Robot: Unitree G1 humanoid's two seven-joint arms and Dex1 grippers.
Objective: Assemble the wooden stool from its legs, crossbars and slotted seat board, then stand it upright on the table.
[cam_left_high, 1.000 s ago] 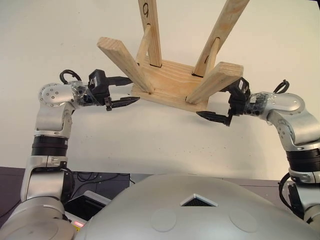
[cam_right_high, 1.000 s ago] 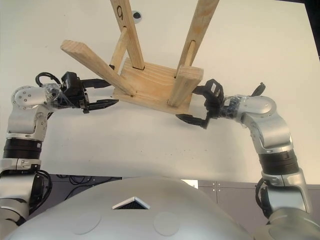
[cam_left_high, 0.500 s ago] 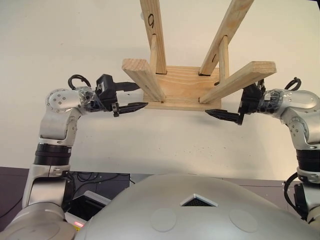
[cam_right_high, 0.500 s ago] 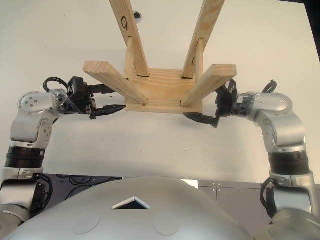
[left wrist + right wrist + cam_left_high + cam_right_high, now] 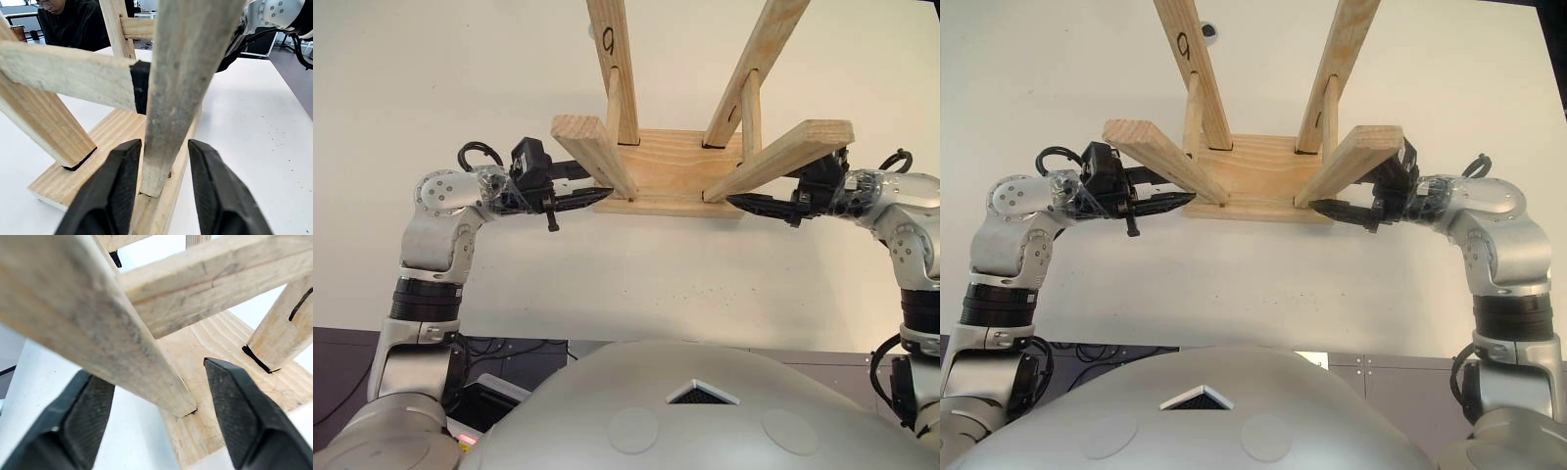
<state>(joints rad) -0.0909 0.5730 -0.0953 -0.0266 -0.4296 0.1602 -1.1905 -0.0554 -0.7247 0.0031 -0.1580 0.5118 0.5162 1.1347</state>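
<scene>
Left wrist view, left gripper fingers open astride stool leg, right gripper likewise, contact unclear.

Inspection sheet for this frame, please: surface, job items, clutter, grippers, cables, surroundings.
Surface: white table.
Job's things: stool assembled, upside down, seat board flat on the table, four legs up.
Clutter: small dark round object beside a far leg.
Grippers: left gripper and right gripper open, each straddling a near leg's base.
Cables: black loops at both wrists.
Surroundings: dark floor beyond the table edge.
</scene>
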